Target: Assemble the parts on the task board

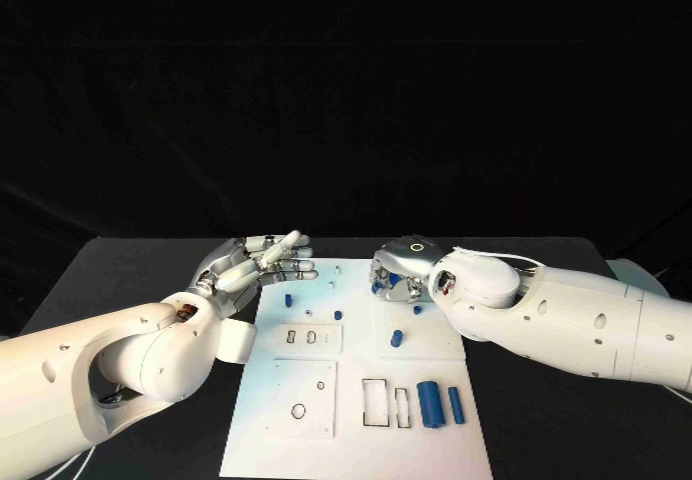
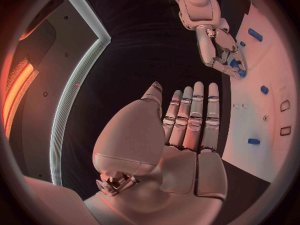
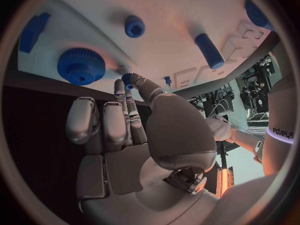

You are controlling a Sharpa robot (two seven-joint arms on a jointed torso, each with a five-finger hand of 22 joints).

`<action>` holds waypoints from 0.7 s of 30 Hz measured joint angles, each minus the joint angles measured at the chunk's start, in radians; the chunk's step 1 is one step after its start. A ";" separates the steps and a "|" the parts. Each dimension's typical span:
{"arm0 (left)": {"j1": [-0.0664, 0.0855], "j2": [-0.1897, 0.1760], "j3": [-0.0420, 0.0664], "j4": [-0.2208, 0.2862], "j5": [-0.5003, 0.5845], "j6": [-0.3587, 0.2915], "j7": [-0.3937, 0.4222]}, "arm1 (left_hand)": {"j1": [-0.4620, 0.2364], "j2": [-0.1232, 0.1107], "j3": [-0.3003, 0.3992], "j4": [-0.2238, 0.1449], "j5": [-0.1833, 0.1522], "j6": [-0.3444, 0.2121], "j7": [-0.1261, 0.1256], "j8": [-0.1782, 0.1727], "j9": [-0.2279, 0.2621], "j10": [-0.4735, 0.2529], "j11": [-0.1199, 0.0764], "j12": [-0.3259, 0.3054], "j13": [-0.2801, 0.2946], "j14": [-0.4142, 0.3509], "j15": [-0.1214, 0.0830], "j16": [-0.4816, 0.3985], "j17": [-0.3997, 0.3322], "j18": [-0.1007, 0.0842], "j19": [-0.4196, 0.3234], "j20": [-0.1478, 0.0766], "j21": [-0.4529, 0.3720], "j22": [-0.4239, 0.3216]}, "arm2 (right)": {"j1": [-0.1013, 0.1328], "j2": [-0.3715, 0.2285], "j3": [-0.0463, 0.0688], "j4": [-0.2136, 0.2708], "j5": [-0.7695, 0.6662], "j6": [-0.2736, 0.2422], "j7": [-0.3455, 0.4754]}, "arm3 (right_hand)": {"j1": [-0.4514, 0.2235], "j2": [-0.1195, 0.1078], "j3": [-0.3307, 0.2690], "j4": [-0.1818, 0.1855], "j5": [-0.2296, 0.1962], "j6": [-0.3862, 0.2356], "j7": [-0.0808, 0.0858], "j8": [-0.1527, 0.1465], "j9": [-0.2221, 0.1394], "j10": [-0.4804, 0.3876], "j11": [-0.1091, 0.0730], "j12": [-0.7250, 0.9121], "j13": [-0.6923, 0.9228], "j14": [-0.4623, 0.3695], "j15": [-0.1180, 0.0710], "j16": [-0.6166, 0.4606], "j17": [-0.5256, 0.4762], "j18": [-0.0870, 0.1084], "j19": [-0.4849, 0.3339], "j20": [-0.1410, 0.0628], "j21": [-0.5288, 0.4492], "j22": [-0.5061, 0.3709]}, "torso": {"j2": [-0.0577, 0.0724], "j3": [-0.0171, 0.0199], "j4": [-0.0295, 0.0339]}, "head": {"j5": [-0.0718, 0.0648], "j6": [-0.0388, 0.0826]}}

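Observation:
The white task board (image 1: 346, 440) lies in the middle of the black table. My right hand (image 1: 404, 268) hovers over its far end and pinches a small blue part (image 3: 128, 78) between thumb and a finger. Close by on the board sit a blue gear (image 3: 81, 66), a round blue knob (image 3: 134, 26) and a blue cylinder (image 3: 209, 50). My left hand (image 1: 267, 258) is at the board's far left corner, fingers stretched out straight and holding nothing (image 2: 190, 125). Two blue cylinders (image 1: 428, 400) lie side by side on the near right of the board.
Smaller blue parts (image 1: 287, 298) (image 1: 397, 338) are scattered over the board's far half. Rectangular slots (image 1: 375, 402) and an oval hole (image 1: 299, 411) open in its near half. Black table (image 1: 130, 270) shows on both sides.

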 measured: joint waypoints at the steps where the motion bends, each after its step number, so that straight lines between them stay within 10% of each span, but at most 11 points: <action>1: 0.000 0.000 0.000 -0.002 0.000 -0.001 0.001 | 0.000 0.000 0.000 0.000 0.000 0.000 0.000 0.000 0.000 0.000 0.000 0.000 0.000 0.000 0.000 0.000 0.000 0.000 0.000 0.000 0.000 0.000 | 0.001 0.000 0.001 0.006 0.000 -0.015 -0.001 | 0.000 0.000 0.000 0.000 0.000 0.000 0.000 0.000 0.000 0.000 0.000 0.000 0.000 0.000 0.000 0.000 0.000 0.000 0.000 0.000 0.002 0.003 | 0.000 -0.0001 0.0003 | 0.000 0.001; 21: 0.000 0.011 0.000 -0.011 0.005 -0.010 0.009 | 0.000 0.000 0.000 0.000 0.000 0.000 0.000 0.000 0.000 0.000 0.000 0.000 0.000 0.000 0.000 0.000 0.001 0.000 0.000 0.000 0.000 0.000 | 0.016 0.136 0.007 -0.110 0.021 -0.161 0.000 | 0.009 -0.010 0.011 0.011 -0.001 -0.001 -0.001 0.011 0.000 0.000 0.000 -0.005 -0.003 0.000 0.000 0.000 -0.001 0.000 0.003 -0.004 0.007 0.015 | 0.001 -0.0021 0.0039 | 0.000 0.002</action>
